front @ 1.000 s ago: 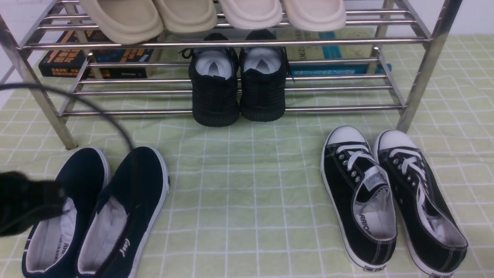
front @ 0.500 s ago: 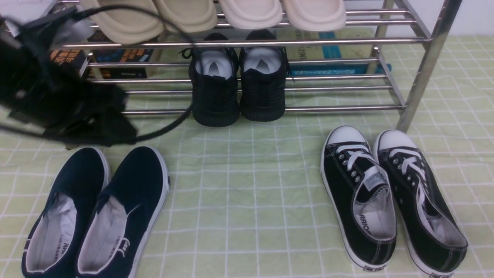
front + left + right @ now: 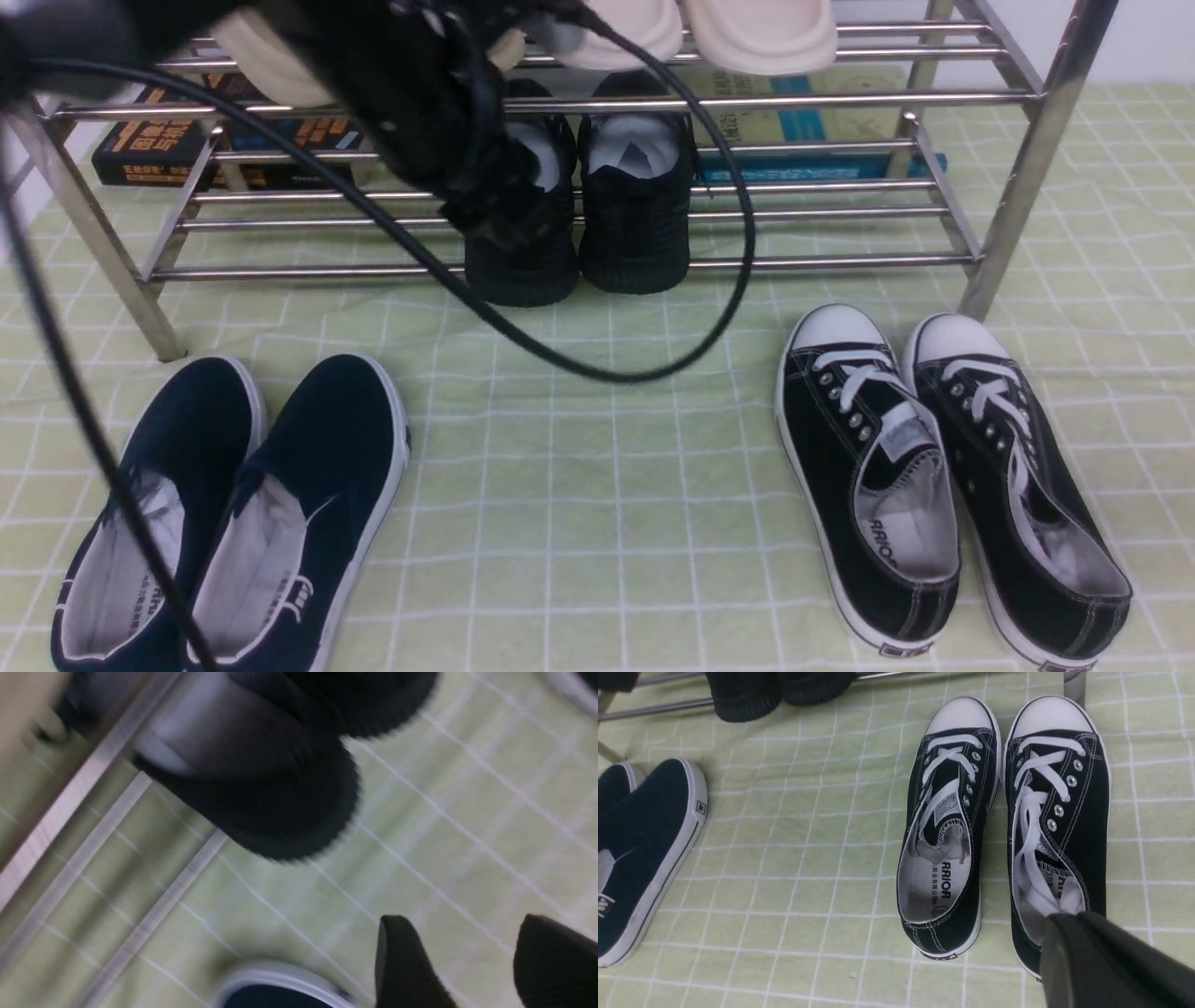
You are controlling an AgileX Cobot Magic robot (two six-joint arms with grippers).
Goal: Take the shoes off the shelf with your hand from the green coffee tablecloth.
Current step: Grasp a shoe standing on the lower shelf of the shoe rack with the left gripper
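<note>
The left hand [image 3: 472,970] has swung nearly level from over the slip-ons [image 3: 233,504], past the left end of the shelf [image 3: 840,264], to its middle. Blurred, it now seems to hang just before the left of the black shoes [image 3: 616,233], hiding that one's opening. Its cable [image 3: 616,378] now loops over the cloth [image 3: 597,485].

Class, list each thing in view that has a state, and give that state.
shoes, on the lower tier of the shelf, paper-stuffed
left gripper, open, empty
right gripper, shut
canvas sneakers, laced, on the tablecloth
navy slip-ons, on the tablecloth
slippers, on the upper tier
</note>
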